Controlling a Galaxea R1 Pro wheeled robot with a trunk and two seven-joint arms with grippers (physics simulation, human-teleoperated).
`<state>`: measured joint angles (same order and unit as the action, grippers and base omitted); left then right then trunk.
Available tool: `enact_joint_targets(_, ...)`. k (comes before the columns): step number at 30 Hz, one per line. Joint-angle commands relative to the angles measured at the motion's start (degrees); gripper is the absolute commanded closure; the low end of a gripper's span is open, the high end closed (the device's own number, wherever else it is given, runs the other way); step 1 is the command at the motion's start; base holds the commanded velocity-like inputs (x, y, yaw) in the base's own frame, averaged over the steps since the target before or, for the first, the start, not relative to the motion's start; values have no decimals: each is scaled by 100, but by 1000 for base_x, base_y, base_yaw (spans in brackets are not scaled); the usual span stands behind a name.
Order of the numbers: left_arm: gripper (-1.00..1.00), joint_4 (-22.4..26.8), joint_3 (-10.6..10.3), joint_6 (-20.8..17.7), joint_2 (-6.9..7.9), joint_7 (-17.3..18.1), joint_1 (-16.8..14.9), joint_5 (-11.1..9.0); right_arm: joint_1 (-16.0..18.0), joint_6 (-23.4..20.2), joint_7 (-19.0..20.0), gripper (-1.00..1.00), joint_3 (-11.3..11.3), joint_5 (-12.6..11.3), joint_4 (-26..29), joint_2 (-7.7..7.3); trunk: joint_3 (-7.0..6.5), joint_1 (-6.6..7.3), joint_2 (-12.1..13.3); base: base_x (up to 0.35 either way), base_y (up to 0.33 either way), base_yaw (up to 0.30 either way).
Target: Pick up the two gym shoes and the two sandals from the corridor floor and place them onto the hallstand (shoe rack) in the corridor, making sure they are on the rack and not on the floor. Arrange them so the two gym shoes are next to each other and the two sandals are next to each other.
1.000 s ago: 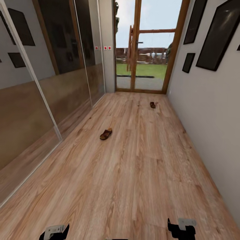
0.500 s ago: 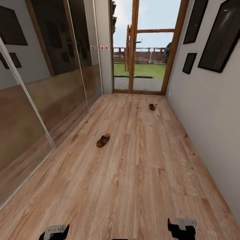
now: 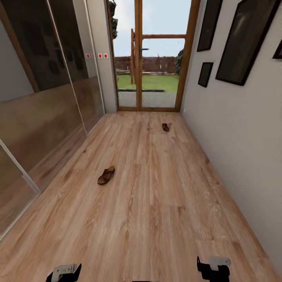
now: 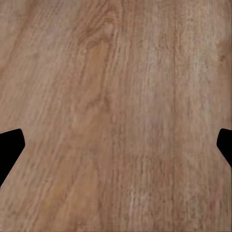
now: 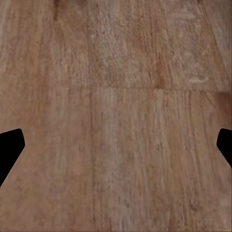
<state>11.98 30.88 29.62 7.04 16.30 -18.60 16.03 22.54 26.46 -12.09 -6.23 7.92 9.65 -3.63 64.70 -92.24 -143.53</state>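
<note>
Corridor floor; 2 sandals lengthwise

Your left gripper and right gripper hang low, well apart, both with jaws spread wide, holding nothing.

Light brown wood-grain plank floor with a soft matt sheen; two dark brown, leather-looking sandals, the near sandal and the far sandal; glossy mirrored wall panels; warm varnished wooden door frame; matt pale wall; glossy black picture frames.
</note>
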Motion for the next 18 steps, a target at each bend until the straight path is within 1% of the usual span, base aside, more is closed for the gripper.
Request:
enact_joint_targets(1, -100, -3, 50, 17, -1, 31, -3, 40, 5, 17, -13, -100, -43, 60, -7, 3, 5, -2, -2, 340, 0, -124)
enact_joint_targets(5, -100, -3, 50, 17, -4, 31, -3, 40, 5, 17, -15, -100, -42, 60, -7, 3, 5, -2, -2, 340, 0, -67)
enact_joint_targets(18, -100, -3, 50, 17, -2, 31, -3, 40, 5, 17, -15, -100, -42, 60, -7, 3, 5, -2, -2, 340, 0, -8)
